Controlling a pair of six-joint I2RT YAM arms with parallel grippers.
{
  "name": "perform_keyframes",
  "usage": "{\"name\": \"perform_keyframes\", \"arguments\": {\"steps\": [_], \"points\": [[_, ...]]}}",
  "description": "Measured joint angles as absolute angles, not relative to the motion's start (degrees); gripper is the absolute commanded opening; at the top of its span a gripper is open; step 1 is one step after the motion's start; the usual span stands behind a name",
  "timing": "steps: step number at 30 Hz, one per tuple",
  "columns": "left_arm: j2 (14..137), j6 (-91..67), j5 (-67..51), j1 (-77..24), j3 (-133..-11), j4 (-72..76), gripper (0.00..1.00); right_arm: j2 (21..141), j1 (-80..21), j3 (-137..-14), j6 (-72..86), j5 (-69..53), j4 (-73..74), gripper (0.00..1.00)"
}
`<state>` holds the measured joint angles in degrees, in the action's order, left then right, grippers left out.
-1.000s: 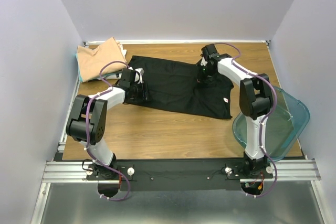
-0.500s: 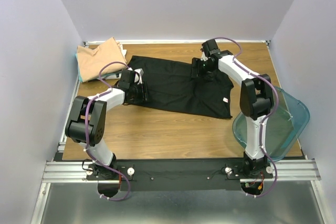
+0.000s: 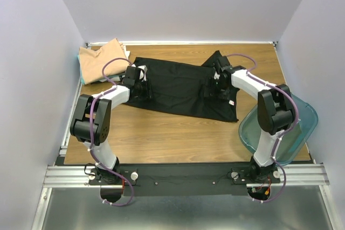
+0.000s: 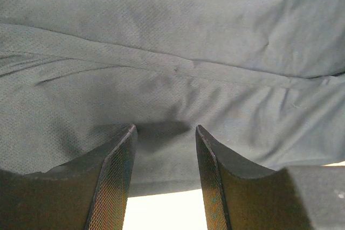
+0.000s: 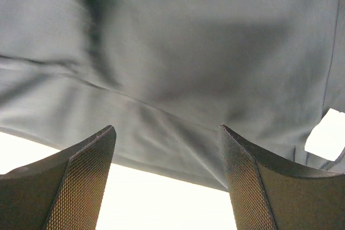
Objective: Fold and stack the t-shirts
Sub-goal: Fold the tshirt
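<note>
Right claw point(image 3: 211, 88) has let go and swung nearer, jaws wide, over the black shirt point(image 3: 178, 87) lying flat on the desk point(image 3: 161, 133); left claw point(image 3: 143, 85), also open at its left edge, should probably pinch both layers squarely.

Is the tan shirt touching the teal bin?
Apart. Top view: folded tan cloth t-shirt far left, clear teal plastic bin near right, black cloth t-shirt between.

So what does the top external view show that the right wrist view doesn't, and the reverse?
Only top external: the tan cloth t-shirt at the far left and the clear teal plastic bin. Only right wrist: the mesh faces of the right gripper's fingers, standing apart. Both: the black cloth t-shirt and its small white tag.
</note>
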<state>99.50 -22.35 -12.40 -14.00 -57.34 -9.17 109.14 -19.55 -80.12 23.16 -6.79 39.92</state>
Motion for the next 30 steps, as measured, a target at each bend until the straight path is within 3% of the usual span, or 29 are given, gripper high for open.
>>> {"name": "perform_keyframes", "arguments": {"steps": [16,30], "points": [[97.4,-22.5,-11.0,-14.0,-51.7,-3.3,0.55,99.0,-19.6,-60.8,25.5,-3.3,35.7,0.83],[80.7,-30.9,-11.0,-14.0,-34.6,-3.9,0.50,89.9,-20.6,-50.4,28.0,-8.2,35.4,0.83]]}}
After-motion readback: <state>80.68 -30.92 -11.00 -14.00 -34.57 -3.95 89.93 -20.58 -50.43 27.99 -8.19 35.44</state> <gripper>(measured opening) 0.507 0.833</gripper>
